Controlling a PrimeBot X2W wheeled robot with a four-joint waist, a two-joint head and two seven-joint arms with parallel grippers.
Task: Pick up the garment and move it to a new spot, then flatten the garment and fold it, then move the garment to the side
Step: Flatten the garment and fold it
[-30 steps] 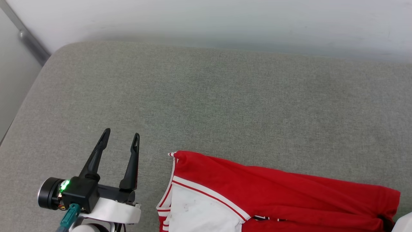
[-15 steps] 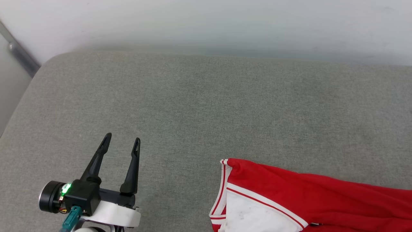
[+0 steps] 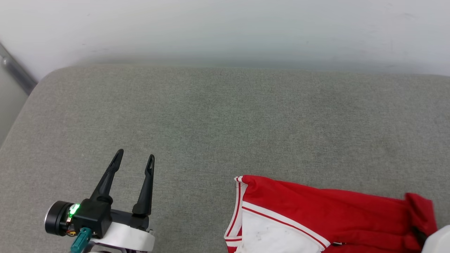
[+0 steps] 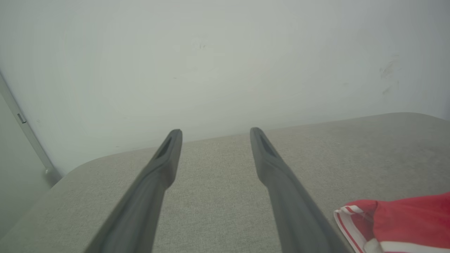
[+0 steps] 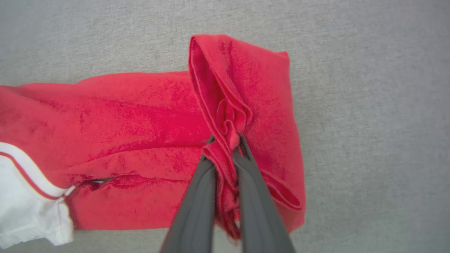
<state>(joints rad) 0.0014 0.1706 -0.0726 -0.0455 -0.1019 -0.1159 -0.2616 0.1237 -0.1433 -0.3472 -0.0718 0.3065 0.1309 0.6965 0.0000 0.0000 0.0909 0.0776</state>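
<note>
Head view: the left pincer (image 3: pixel 135 154) stands open and empty over the grey cushion (image 3: pixel 225 116). The garment (image 3: pixel 316 207) lies well to its right, long axis running sideways.

Left wrist view: striped trim shows right of its spread fingers.

Right wrist view: the right pincer (image 5: pixel 226 140), on the nearer arm, clamps a bunched red fold at the garment's end.

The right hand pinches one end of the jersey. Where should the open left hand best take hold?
Grip the striped corner of the jersey, coming from the robot's left and low over the cushion. It is the exposed end nearest the left hand, opposite the bunch that the right hand pinches.
</note>
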